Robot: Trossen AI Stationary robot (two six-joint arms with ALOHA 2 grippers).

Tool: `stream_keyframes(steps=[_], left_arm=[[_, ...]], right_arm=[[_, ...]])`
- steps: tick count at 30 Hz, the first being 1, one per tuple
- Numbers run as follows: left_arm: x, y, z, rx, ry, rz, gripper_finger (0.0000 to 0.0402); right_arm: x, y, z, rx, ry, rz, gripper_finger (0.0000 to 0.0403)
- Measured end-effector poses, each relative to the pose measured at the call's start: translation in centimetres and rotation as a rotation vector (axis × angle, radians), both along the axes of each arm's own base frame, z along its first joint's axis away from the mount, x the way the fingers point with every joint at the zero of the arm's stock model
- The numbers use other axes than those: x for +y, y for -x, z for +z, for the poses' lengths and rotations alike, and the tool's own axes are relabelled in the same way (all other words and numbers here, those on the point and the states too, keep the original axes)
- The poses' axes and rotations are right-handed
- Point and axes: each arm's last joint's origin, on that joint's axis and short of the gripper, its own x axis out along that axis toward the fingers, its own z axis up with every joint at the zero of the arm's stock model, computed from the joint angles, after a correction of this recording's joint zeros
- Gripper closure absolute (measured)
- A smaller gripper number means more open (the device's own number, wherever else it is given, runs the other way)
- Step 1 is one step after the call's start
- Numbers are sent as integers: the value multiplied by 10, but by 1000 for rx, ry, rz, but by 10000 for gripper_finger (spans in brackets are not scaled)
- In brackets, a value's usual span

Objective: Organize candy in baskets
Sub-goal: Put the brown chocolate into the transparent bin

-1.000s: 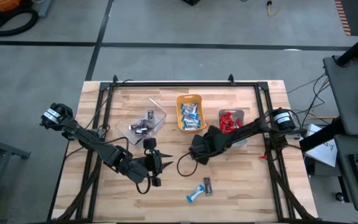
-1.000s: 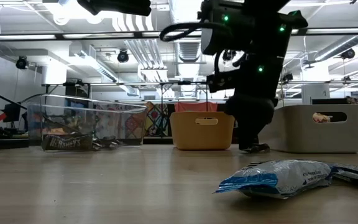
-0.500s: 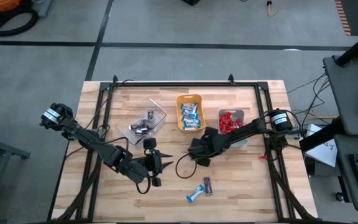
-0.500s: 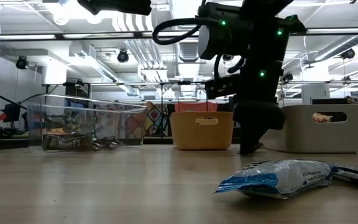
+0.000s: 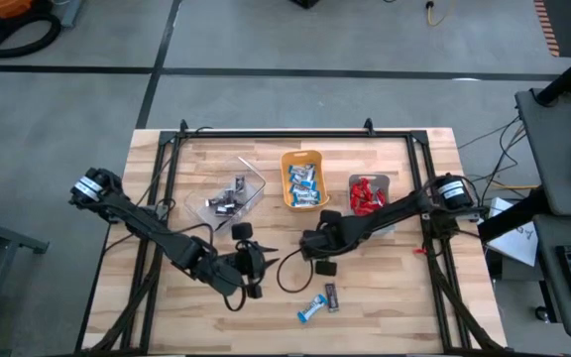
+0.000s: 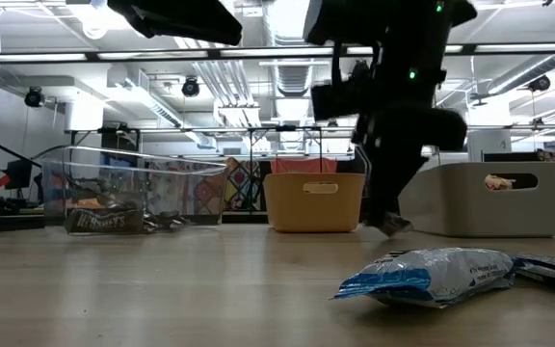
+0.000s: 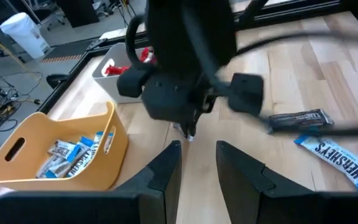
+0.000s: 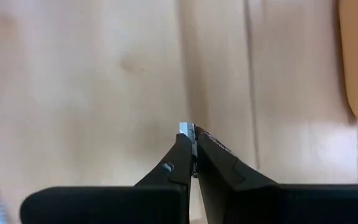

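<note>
My right gripper [image 8: 193,140] is shut on a small candy [image 6: 394,225] at mid-table, just in front of the orange basket [image 5: 303,180]. Only a silver-white and dark red bit of wrapper shows. My left gripper [image 7: 197,163] is open with nothing between its fingers, a little to the left of the right one [image 5: 313,256] and pointing at it. The clear basket [image 5: 231,193] holds dark candies, the orange one blue-and-white ones, and the grey basket [image 5: 370,193] red ones. My right gripper pinches the candy's wrapper end [image 8: 188,129] between its two fingertips. The fingers come steeply from above. The candy sticks out below the tips, tilted, just above the tabletop [image 6: 394,225].
A blue-and-white candy [image 5: 311,310] and a dark candy [image 5: 332,296] lie side by side on the table near the front edge, right of my left gripper. A black frame [image 5: 266,133] runs round the tabletop. Bare wood lies to the front left and right.
My right gripper has shut on the candy that lay on the table under it, rolled its wrist and risen a little. The candy now sits tilted at the fingertips, off the wood.
</note>
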Motion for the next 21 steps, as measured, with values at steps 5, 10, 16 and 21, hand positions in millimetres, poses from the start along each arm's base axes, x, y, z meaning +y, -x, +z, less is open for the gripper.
stream_keyframes(steps=[5,10,16,21], left_arm=[[-1,-1,-1,2,1,0,317],[-2,-1,-2,4,20,-22,317],[-6,-6,-10,-39,55,-59,317],[-7,-6,-24,-78,75,-96,315]], right_arm=[[13,-1,15,-107,-54,63,391],[23,-2,32,-243,-99,125,391],[26,-1,47,-383,-161,191,391],[27,1,51,-488,-238,245,391]])
